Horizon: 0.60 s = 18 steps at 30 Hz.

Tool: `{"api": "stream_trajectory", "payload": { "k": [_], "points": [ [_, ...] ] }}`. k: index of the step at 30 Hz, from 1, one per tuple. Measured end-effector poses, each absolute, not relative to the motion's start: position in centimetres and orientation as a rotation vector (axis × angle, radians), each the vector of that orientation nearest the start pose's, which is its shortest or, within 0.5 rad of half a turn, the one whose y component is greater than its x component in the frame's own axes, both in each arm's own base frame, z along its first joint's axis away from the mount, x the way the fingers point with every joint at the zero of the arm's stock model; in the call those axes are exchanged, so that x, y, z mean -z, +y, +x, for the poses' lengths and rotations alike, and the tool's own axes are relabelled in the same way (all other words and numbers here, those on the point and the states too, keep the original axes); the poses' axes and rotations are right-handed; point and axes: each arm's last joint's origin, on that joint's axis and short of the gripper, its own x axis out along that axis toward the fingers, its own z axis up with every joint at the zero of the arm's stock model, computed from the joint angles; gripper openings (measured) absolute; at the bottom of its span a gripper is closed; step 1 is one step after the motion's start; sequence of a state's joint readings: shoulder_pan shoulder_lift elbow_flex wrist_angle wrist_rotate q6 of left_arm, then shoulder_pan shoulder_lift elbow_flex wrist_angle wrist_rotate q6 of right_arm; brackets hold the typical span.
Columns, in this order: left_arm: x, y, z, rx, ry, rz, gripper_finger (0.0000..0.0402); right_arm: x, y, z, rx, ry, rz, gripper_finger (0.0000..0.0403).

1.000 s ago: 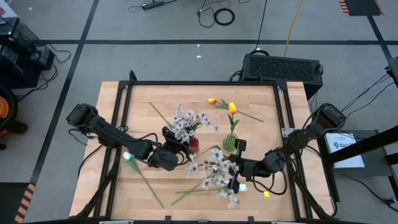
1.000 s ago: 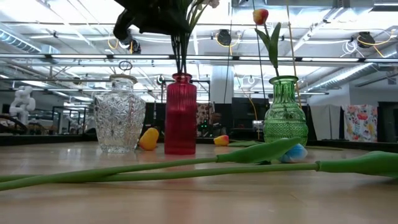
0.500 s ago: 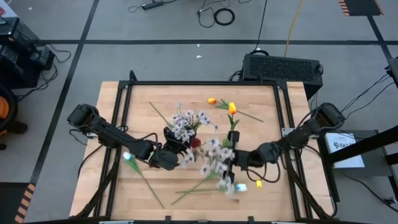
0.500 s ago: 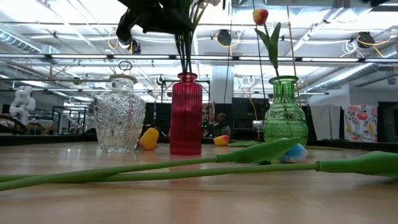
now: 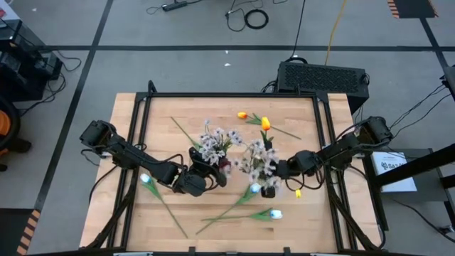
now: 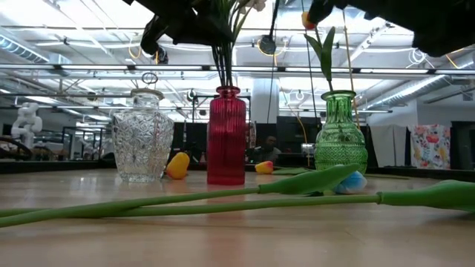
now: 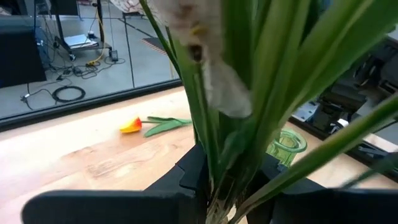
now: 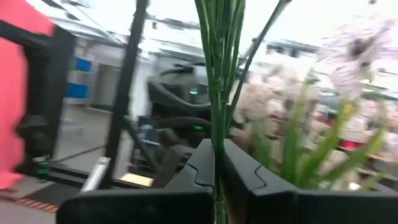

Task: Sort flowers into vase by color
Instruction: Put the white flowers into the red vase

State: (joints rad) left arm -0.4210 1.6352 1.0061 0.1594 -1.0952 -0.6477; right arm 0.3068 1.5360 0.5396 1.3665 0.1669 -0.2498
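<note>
A red vase (image 6: 225, 137) stands between a clear glass vase (image 6: 141, 137) and a green vase (image 6: 341, 141). An orange-yellow tulip (image 5: 265, 124) stands in the green vase. My left gripper (image 5: 206, 173) is shut on a spray of pale blossoms (image 5: 213, 140) above the red vase. My right gripper (image 5: 274, 171) is shut on a second pale spray (image 5: 257, 158), held in the air over the green vase. A loose orange tulip (image 5: 242, 115) lies at the far side. Pale-blue tulips (image 5: 276, 213) lie on their sides near the front. My left gripper pinches the spray's bundled green stems (image 7: 217, 177) between its two fingers, coming almost level from the table's left. The stems run down into the red vase's mouth (image 6: 225, 87), and the blossoms stand above the fingers. My right gripper pinches the second spray's thin green stems (image 8: 218, 149) between its two fingers, coming from the table's right and slanting upward. The spray is lifted clear of the table, with its blossoms beyond the fingers.
Another pale-blue tulip (image 5: 146, 179) lies left of my left gripper, its long stem running toward the front edge. A black frame rail (image 5: 234, 95) borders the wooden table. A black box (image 5: 323, 77) sits beyond the far right corner.
My right gripper has carried the second spray through the air toward the far side and the vases, tipping upward as it went. The red vase has slid a little toward the table's right.
</note>
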Motion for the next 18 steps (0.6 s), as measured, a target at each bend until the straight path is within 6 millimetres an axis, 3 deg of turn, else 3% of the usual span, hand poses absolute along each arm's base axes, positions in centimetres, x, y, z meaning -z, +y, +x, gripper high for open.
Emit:
{"api": "stream_trajectory", "payload": {
  "k": [5, 14, 18],
  "points": [
    [-23.5, -11.4, 32.4, -0.744, 0.119, -0.287, 0.0074, -22.5, 7.5, 28.2, -0.137, -0.380, -0.176, 0.0000],
    [-23.5, -11.4, 32.4, -0.744, 0.118, -0.288, 0.0074, -19.9, 7.3, 32.4, -0.109, -0.310, -0.201, 0.0000],
    [-23.5, -11.5, 32.4, -0.743, 0.119, -0.287, 0.0074, -19.5, 7.1, 32.9, -0.088, -0.337, -0.213, 0.0000]
  ]
}}
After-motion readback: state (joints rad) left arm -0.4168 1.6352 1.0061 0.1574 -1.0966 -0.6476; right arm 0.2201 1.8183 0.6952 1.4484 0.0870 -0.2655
